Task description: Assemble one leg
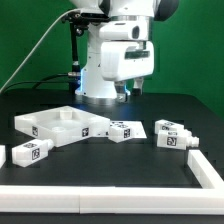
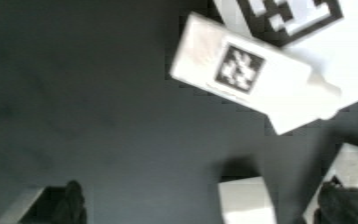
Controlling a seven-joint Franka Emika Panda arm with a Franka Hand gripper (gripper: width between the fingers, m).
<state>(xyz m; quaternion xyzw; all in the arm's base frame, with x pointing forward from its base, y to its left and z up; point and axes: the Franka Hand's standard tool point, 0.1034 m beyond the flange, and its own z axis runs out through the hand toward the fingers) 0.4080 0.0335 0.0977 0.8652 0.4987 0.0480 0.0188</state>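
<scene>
The hand point(image 1: 131, 92) hangs above the dark worktop point(image 1: 120, 172) with its fingers apart and empty, while the leg point(image 2: 247, 68) lies flat below it, untouched, seemingly a light, rigid, smooth plastic block best pinched across its narrow sides at mid-length.

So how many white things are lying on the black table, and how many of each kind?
Legs: 4
Square tabletop with pockets: 1
White rail along the table's near edge: 1
White printed marker sheet: 1
Total: 7
A white bit cut off at the exterior view's left edge shows too little to name, so it is not counted.
</scene>
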